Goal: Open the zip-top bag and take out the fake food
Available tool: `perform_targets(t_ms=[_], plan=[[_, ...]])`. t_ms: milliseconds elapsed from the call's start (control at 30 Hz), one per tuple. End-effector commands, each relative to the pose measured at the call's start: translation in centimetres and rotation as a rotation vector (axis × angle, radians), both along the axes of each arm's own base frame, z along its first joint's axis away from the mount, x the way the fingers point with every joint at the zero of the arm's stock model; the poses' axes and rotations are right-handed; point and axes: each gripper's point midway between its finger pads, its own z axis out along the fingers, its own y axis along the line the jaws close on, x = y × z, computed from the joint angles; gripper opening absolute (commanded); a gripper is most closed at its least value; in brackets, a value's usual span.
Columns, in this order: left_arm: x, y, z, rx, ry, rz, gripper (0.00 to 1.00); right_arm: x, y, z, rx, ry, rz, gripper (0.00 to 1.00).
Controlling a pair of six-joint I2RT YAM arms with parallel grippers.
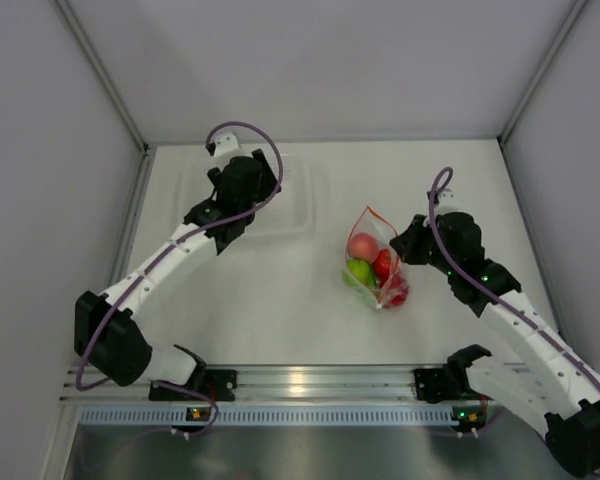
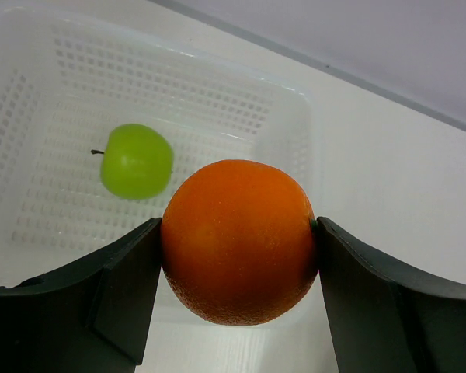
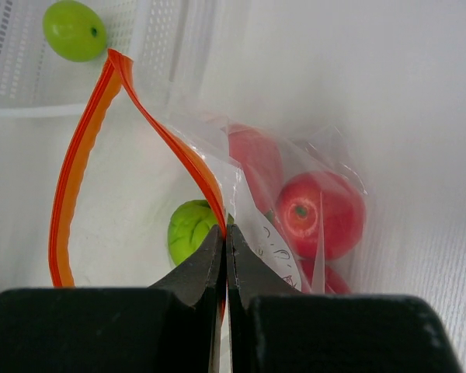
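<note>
The zip-top bag [image 1: 375, 265] lies right of centre on the table, its orange-red zipper strip [image 3: 78, 155] gaping in a loop. Fake food shows inside: a pink fruit [image 1: 363, 245], a lime-green one [image 3: 188, 229] and a red tomato [image 3: 322, 214]. My right gripper [image 3: 226, 233] is shut on the bag's mouth edge, pinching the strip and the clear film. My left gripper [image 2: 237, 249] hangs over the white basket [image 2: 295, 116] at the back left, its fingers [image 2: 116, 295] closed on an orange fake fruit [image 2: 237, 241]. A green apple [image 2: 137, 161] lies in the basket.
The perforated white basket [image 1: 305, 205] stands left of the bag at the table's far side. Grey walls close in the table on the left, back and right. The arms' metal base rail [image 1: 300, 385] runs along the near edge.
</note>
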Motion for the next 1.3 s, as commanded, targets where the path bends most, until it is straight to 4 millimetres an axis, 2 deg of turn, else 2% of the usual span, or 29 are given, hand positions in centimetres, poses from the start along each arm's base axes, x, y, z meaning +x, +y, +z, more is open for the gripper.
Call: perform_targets(t_ms=[0, 67, 167, 200, 233, 333, 400, 433, 467, 500, 600, 700, 767, 800, 833, 1033, 1067, 1100, 1133, 1167, 1233, 1267], plan=[[1.9, 1.2, -2.6, 0.004, 0.079, -0.006, 0.00, -0.3, 0.4, 1.5, 0.011, -0.054, 0.029, 0.00], [3.1, 2.1, -4.4, 0.011, 0.121, 0.014, 0.00, -0.3, 0.4, 2.0, 0.009, -0.064, 0.032, 0.00], [4.6, 2.9, -7.2, 0.010, 0.186, 0.027, 0.08, -0.6, 0.4, 2.5, 0.016, -0.071, 0.040, 0.00], [4.9, 2.9, -7.9, 0.011, 0.202, 0.027, 0.09, -0.6, 0.4, 2.6, 0.021, -0.070, 0.038, 0.00], [5.4, 2.9, -9.8, 0.023, 0.242, 0.026, 0.10, -0.7, 0.5, 2.8, 0.027, -0.076, 0.041, 0.00], [6.6, 2.8, -11.9, -0.017, 0.299, 0.000, 0.11, -1.1, 0.5, 3.0, 0.030, -0.074, 0.050, 0.00], [6.7, 2.8, -12.5, -0.021, 0.312, 0.003, 0.27, -1.2, 0.4, 3.3, 0.032, -0.082, 0.049, 0.00], [6.8, 2.8, -12.4, -0.027, 0.311, 0.006, 0.38, -1.3, 0.3, 3.3, 0.027, -0.081, 0.048, 0.00], [6.9, 2.7, -12.4, -0.027, 0.311, 0.004, 0.54, -1.4, 0.2, 3.2, 0.025, -0.079, 0.046, 0.00], [6.9, 2.7, -12.4, -0.030, 0.312, 0.002, 0.62, -1.5, 0.1, 3.3, 0.023, -0.082, 0.047, 0.00], [7.3, 2.7, -12.4, -0.040, 0.316, -0.011, 0.81, -1.7, 0.1, 3.1, 0.020, -0.080, 0.050, 0.00], [7.6, 3.2, -12.8, -0.056, 0.328, -0.008, 0.87, -1.8, 0.2, 2.8, 0.022, -0.075, 0.053, 0.00], [7.6, 3.2, -12.6, -0.060, 0.324, -0.013, 0.89, -1.7, 0.1, 2.7, 0.022, -0.074, 0.052, 0.00], [7.5, 3.1, -12.2, -0.065, 0.318, -0.017, 0.96, -1.7, 0.2, 2.7, 0.021, -0.073, 0.052, 0.00], [7.5, 2.9, -12.0, -0.070, 0.315, -0.028, 0.98, -1.6, 0.1, 2.7, 0.018, -0.074, 0.048, 0.00], [6.5, 2.1, -8.7, -0.115, 0.262, -0.087, 0.98, -1.3, 0.1, 2.5, 0.009, -0.068, 0.046, 0.00], [6.1, 1.7, -8.1, -0.133, 0.255, -0.111, 0.98, -1.2, 0.1, 2.5, 0.005, -0.068, 0.044, 0.00], [5.6, 1.5, -6.4, -0.152, 0.224, -0.134, 0.98, -1.2, 0.1, 2.5, 0.005, -0.066, 0.040, 0.00], [5.0, 1.2, -6.1, -0.166, 0.220, -0.149, 0.98, -1.0, 0.0, 2.4, 0.001, -0.063, 0.032, 0.00], [4.1, 0.7, -4.2, -0.188, 0.186, -0.183, 0.98, -1.0, 0.0, 2.5, 0.004, -0.060, 0.028, 0.00], [2.8, -0.7, -3.2, -0.192, 0.169, -0.228, 0.98, -0.8, -0.2, 2.6, 0.004, -0.061, 0.011, 0.00], [1.4, -2.1, -1.9, -0.196, 0.142, -0.272, 0.98, -0.7, -0.3, 2.7, 0.006, -0.060, -0.002, 0.00]])
